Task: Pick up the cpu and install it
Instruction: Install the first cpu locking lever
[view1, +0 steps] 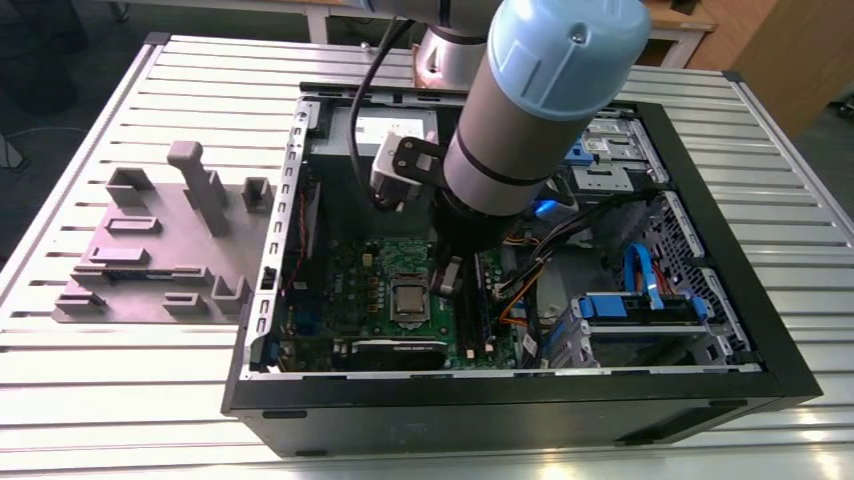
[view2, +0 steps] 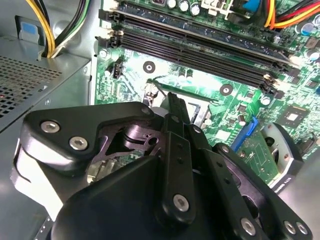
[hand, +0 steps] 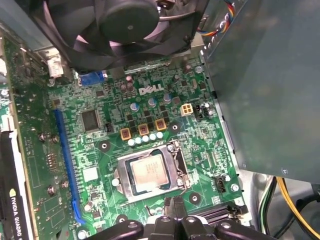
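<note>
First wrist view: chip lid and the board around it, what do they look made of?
The chip: metal lid, probably plated, matte silver; it gives a soft grey sheen without sharp reflections. The board: likely laminate under a glossy green coating; bright glints and fine printed traces show on it.

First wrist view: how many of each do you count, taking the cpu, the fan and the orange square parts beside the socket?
cpu: 1
fan: 1
orange square parts: 3
Total: 5
</note>
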